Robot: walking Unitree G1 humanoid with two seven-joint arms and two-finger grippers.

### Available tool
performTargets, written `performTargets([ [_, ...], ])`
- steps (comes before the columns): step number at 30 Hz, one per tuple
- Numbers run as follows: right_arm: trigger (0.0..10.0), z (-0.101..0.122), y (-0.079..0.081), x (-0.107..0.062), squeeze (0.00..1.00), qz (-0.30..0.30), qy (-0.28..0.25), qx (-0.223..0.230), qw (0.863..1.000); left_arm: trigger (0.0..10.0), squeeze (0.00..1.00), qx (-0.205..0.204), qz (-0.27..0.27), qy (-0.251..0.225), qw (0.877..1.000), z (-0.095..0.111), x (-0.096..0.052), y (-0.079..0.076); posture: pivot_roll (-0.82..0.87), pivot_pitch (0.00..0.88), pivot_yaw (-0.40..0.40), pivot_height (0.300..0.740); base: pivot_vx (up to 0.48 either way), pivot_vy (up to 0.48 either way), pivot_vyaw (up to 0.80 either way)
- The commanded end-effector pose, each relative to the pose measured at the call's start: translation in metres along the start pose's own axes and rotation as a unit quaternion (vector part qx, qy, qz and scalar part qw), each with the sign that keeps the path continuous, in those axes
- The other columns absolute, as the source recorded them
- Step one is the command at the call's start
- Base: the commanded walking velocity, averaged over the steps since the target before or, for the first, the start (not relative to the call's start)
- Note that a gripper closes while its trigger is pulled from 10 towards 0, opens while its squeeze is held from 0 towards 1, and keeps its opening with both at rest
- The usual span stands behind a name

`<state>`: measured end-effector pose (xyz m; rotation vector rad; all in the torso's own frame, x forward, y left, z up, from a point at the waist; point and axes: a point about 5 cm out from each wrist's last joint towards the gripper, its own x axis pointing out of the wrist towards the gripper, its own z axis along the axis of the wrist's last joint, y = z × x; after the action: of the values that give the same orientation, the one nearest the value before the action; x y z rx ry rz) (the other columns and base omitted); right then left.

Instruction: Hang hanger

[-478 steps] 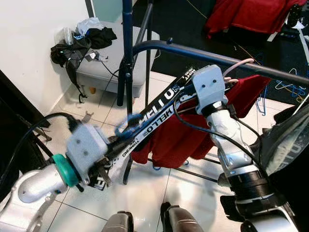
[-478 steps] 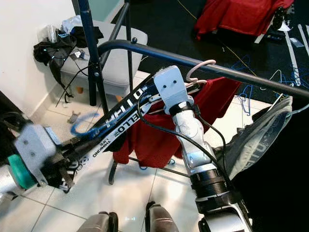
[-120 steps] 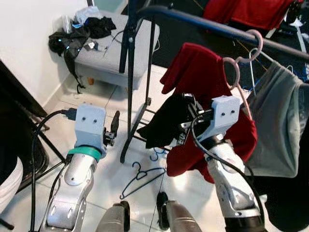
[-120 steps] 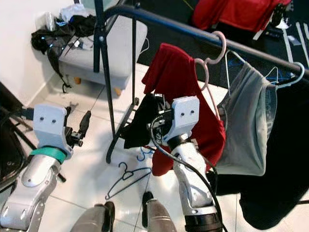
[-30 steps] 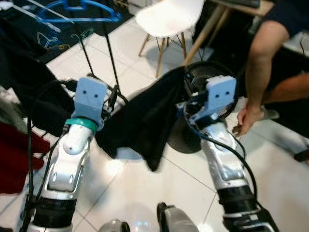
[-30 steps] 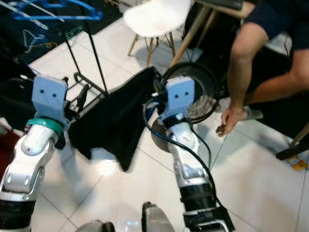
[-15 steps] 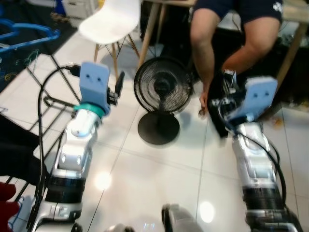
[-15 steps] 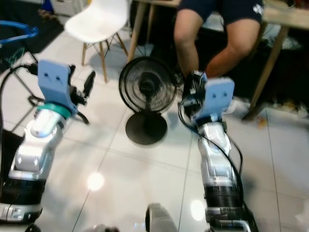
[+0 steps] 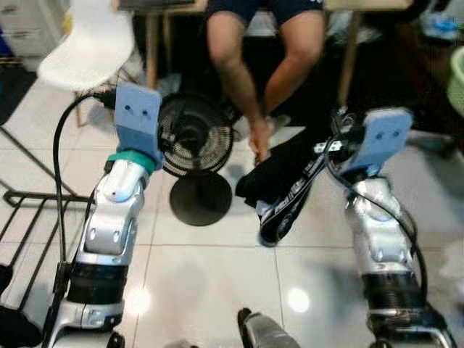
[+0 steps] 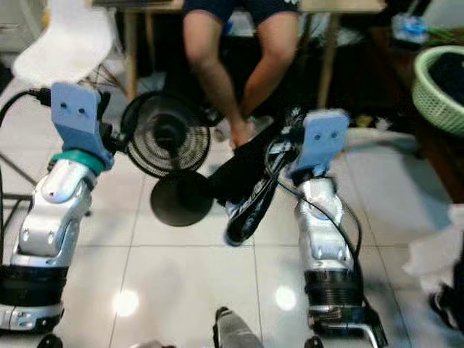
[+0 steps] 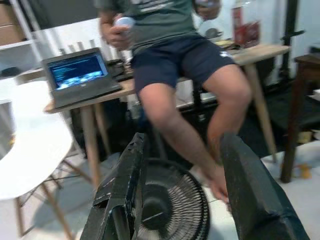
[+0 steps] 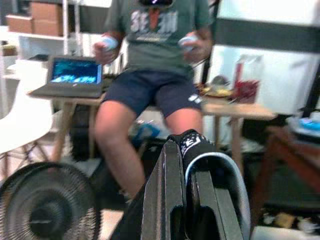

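— Hanger duty, so what is the right tool [image 12: 192,165] carrying?

— A black garment [image 9: 290,185] with a white-lettered band. The fingers pinch narrow on that band, which loops up between them, and the cloth sags toward the tiled floor [image 9: 210,268]. Gripping the firm band looks like a way to keep the slack cloth from slipping out.

— And the hanger itself?

— I cannot tell where it is. The garment hangs limp, with no frame showing through it, so the hanging step looks some way off.

— The other arm?

— The left tool [image 11: 182,165] is raised with its fingers spread wide and holds nothing. It points at a black pedestal fan [image 9: 190,138] that stands on the floor just ahead. It is probably kept free to take a side of the garment.

— What lies beyond?

— A seated person's bare legs are behind the fan. One foot [image 9: 259,138] is lowered close to the top of the garment, and whether it touches cannot be told. A wooden counter [image 11: 250,52] behind the person bears an open laptop [image 11: 77,70], and a white chair [image 9: 87,43] stands off to the robot's left.

— Any containers?

— A green basket [image 10: 438,80] sits at the far right with something dark inside, too blurred to name.
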<state>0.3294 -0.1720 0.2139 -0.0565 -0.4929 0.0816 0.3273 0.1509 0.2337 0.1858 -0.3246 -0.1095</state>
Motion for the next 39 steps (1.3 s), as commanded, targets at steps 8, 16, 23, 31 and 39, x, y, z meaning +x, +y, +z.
performTargets([
  [8,10.0,-0.006,-0.002,-0.004,0.0,-0.003,0.012,0.002,1.0,10.0,0.0,0.006,0.014,0.012,1.0,-0.006,-0.001,0.01,-0.01,0.077,0.069,0.74,0.0,0.0,-0.8],
  [16,10.0,-0.013,-0.014,-0.006,0.0,-0.011,0.027,-0.015,0.999,10.0,0.0,0.024,0.037,0.032,0.999,-0.016,-0.001,0.029,0.0,0.081,0.067,0.74,0.0,0.0,-0.8],
  [23,10.0,-0.051,-0.072,-0.033,0.0,-0.105,0.124,-0.017,0.987,10.0,0.0,0.021,0.146,0.141,0.979,-0.076,-0.032,0.083,0.0,0.081,0.054,0.74,0.0,0.0,-0.8],
  [31,10.0,-0.074,-0.073,-0.058,0.0,-0.101,0.176,-0.026,0.979,10.0,0.0,0.033,0.151,0.183,0.971,-0.103,-0.053,0.085,0.0,0.093,0.043,0.74,0.0,0.0,-0.8],
  [39,10.0,-0.06,-0.075,-0.042,0.0,-0.104,0.137,-0.016,0.985,10.0,0.0,0.044,0.128,0.153,0.979,-0.091,-0.041,0.076,-0.01,0.094,0.048,0.74,0.0,0.0,-0.8],
])
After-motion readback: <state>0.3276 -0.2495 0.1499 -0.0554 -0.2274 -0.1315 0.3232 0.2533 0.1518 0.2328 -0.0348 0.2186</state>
